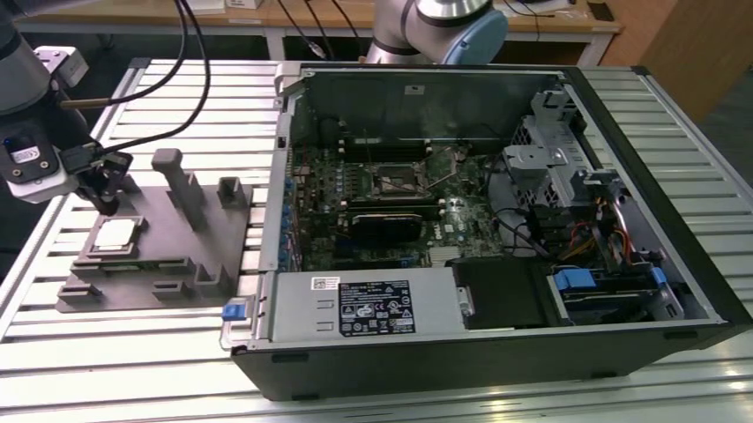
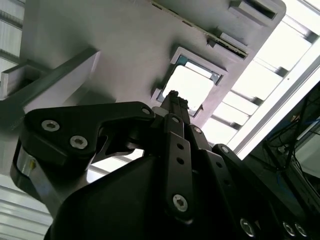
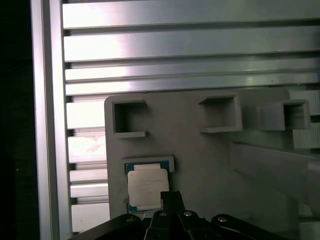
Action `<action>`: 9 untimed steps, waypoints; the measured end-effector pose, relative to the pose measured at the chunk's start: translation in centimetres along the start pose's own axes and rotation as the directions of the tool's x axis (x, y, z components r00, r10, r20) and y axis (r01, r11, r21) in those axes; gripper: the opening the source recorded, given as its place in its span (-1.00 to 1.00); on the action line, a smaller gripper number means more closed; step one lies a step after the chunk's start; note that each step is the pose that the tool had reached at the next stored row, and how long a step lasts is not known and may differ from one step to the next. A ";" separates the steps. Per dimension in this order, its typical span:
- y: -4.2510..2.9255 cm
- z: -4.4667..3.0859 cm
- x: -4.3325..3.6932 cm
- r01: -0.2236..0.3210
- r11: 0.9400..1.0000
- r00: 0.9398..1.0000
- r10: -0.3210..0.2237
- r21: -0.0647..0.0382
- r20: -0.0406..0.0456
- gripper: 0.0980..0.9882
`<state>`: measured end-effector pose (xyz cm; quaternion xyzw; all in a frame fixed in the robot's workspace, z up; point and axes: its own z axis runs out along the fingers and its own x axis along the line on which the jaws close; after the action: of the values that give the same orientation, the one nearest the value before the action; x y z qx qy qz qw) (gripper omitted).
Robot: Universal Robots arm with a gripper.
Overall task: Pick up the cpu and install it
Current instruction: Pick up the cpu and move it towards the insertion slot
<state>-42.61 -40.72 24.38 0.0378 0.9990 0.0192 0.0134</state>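
The cpu is a small square chip with a pale shiny top, lying flat in a recess of the grey fixture at the exterior view's left. My gripper hangs just above the chip's far edge, fingers shut together with nothing between them. In both wrist views the black fingertips point down at the cpu, overlapping its edge. The motherboard's empty square socket lies inside the open computer case.
The open black computer case lies on its side at the exterior view's right, with cables, drive bays and a power supply inside. Upright grey posts rise from the fixture beside the gripper. Everything rests on a slatted aluminium table.
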 end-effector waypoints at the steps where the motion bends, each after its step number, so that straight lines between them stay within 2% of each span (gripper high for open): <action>1: -0.04 0.10 0.04 0.000 1.000 1.000 0.000 0.000 0.000 -0.98; 9: -0.45 0.82 0.39 0.000 1.000 1.000 0.000 0.000 0.000 -0.98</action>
<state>-43.01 -41.11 23.53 0.0378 0.9990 0.0192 0.0134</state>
